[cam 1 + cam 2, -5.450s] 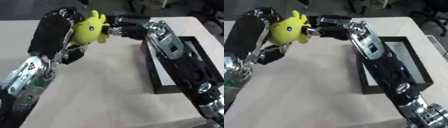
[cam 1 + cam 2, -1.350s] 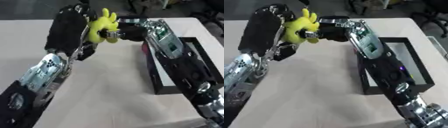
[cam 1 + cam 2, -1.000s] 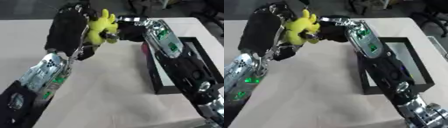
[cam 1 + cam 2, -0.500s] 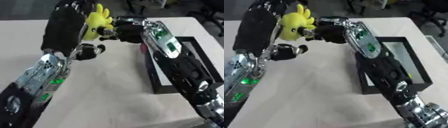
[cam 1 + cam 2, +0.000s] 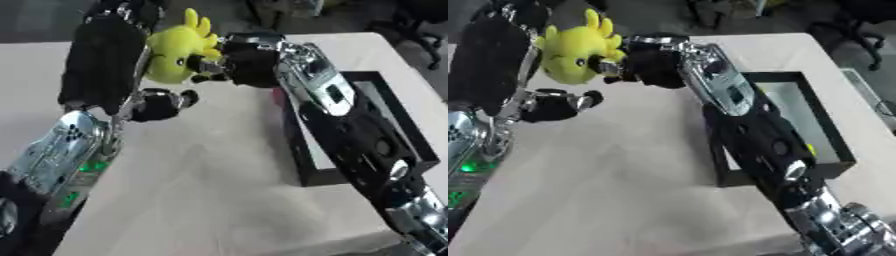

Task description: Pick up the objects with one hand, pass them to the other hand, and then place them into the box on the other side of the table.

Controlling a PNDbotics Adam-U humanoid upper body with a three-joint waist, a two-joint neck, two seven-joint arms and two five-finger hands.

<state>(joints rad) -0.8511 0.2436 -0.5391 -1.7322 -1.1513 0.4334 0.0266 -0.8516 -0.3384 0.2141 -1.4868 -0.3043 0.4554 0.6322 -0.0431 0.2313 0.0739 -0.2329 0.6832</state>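
A yellow plush toy hangs above the table's far middle, between my two hands. My right hand reaches in from the right along the box, and its fingers are curled onto the toy's right side. My left hand stands upright in front of the toy's left side, which is partly hidden by its long black back. The left thumb sticks out below the toy, apart from it. The black box lies at the table's right, partly hidden by my right arm.
The beige table stretches in front of both arms. A small yellow spot shows inside the box near its right wall. Dark floor and chair legs lie beyond the table's far edge.
The toy has risen and turned as my right hand closed on it. My left thumb has come off the toy and now sits below it.
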